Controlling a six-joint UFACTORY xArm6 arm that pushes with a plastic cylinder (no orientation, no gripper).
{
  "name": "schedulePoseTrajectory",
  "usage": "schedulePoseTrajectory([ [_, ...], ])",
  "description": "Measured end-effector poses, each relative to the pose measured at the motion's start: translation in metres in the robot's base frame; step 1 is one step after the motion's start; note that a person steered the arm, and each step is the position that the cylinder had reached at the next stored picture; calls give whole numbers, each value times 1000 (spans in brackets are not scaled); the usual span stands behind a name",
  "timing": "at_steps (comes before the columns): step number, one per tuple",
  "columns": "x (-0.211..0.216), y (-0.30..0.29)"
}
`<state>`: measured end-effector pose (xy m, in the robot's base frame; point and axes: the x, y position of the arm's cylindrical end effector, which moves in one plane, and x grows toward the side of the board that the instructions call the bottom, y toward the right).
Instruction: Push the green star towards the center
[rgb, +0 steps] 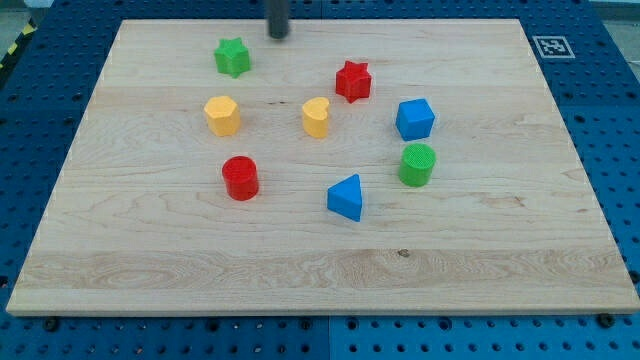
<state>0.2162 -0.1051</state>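
Observation:
The green star (232, 57) lies on the wooden board (150, 240) near the view's top, left of middle. My tip (277, 35) is the lower end of a dark rod coming in from the view's top edge. It stands a little to the right of and above the green star, apart from it.
A red star (353, 80), a yellow hexagon (221, 115), a yellow heart-like block (316, 116), a blue cube (414, 119), a green cylinder (417, 164), a red cylinder (240, 177) and a blue triangle (346, 197) ring the board's middle. A marker tag (550, 46) sits at the top right corner.

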Motion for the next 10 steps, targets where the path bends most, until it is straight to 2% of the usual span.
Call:
schedulePoseTrajectory([
  [1,8,-79],
  [2,23,-99],
  [5,39,-43],
  [7,61,-42],
  [10,60,-29],
])
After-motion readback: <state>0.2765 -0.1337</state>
